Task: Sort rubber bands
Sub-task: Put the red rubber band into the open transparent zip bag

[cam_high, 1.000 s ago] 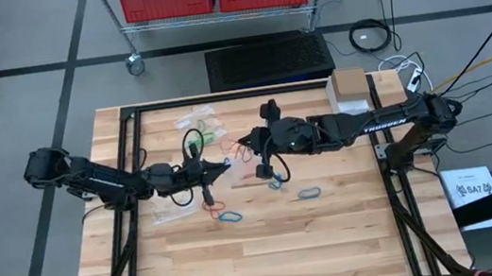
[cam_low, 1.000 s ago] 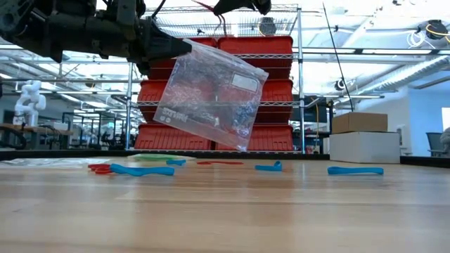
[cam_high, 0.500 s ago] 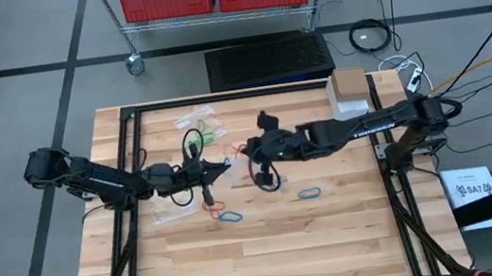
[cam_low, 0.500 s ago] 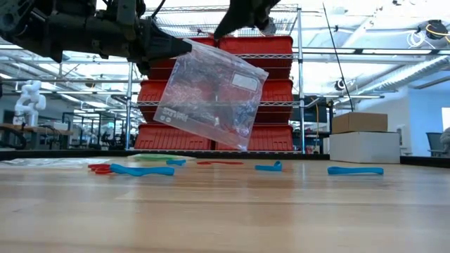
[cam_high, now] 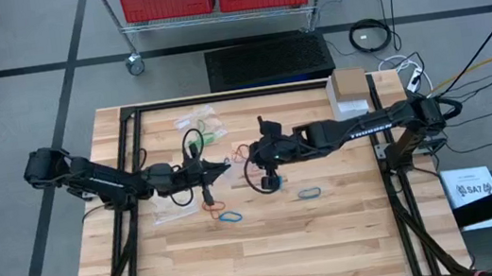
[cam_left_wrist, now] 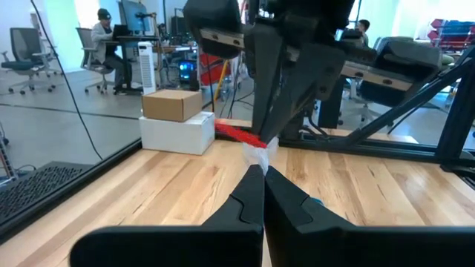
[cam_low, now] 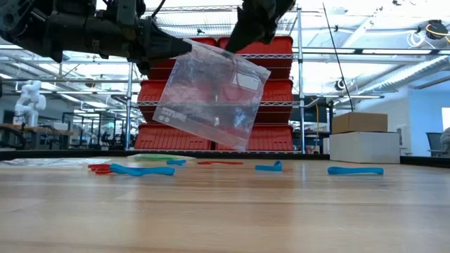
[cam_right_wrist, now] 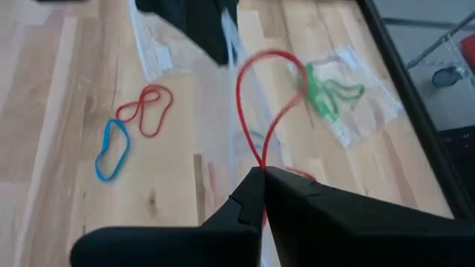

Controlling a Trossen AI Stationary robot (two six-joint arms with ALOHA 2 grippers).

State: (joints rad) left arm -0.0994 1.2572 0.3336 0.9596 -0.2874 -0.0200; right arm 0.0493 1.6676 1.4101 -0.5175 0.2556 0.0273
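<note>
The left hand (cam_high: 227, 165) is closed tight on the top edge of a small clear plastic zip bag (cam_low: 211, 98), which hangs tilted in the air above the wooden surface (cam_high: 336, 240) in the low view. The right hand (cam_right_wrist: 261, 172), reaching in from the opposite side, has its dark fingers pinched shut on a thin red rubber band loop (cam_right_wrist: 267, 96); the loop stands up from the fingertips right at the mouth of the bag, and in the left wrist view the same red strand (cam_left_wrist: 236, 135) shows just beyond the left hand's closed tips, under the right arm.

The other rubber bands lie loose on the surface. A blue loop (cam_high: 230, 216) and a red one (cam_high: 211, 205) lie near each other below the left hand (the red touching or nearly touching the blue, hard to tell which), and another blue loop (cam_high: 308, 193) lies apart to the right, below the right arm. Green bands (cam_right_wrist: 330, 95) sit inside a second clear bag (cam_high: 198, 121) lying flat near the far edge of the surface. A third flat clear bag (cam_high: 172, 214) lies beside the left arm. A cardboard box (cam_high: 349, 83) stands on a white box at the far right corner.
</note>
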